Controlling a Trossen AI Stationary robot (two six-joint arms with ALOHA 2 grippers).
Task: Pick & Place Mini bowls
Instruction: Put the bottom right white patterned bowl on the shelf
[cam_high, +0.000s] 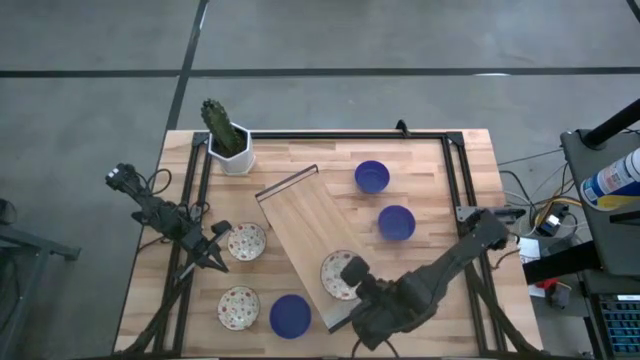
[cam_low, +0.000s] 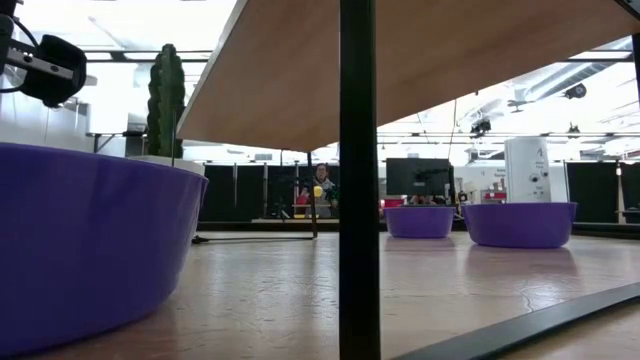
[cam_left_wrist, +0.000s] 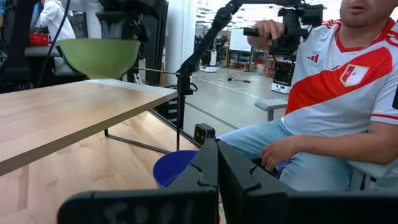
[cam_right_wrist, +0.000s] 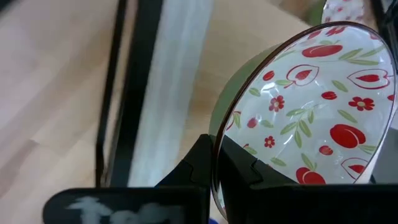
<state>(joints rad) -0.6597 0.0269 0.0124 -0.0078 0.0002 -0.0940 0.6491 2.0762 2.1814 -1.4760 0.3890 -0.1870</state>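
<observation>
My right gripper (cam_high: 350, 272) is shut on a cream floral mini bowl (cam_high: 337, 276) over the near end of a slanted wooden board (cam_high: 300, 225). The left wrist view shows that bowl's green underside (cam_left_wrist: 99, 56) at the board's top face. My left gripper (cam_high: 216, 252) is shut and touches nothing, just left of a second floral bowl (cam_high: 246, 241) standing on the table. A third floral bowl (cam_high: 238, 307) and a blue bowl (cam_high: 290, 315) sit near the front edge. Two more blue bowls (cam_high: 372, 177) (cam_high: 396, 222) stand right of the board. My right gripper pinches the floral bowl's rim (cam_right_wrist: 216, 140), one finger inside the bowl and one against its green outer wall (cam_right_wrist: 233, 93). It comes from the table's right-near side. Whether the bowl's base rests on the board or hangs just above it, I cannot tell.
A white hexagonal pot with a cactus (cam_high: 228, 140) stands at the far left corner. A black metal frame (cam_high: 330, 135) runs around the tabletop. A seated person in a red and white shirt (cam_left_wrist: 336, 81) holds the handle of a black jointed arm just beyond the table.
</observation>
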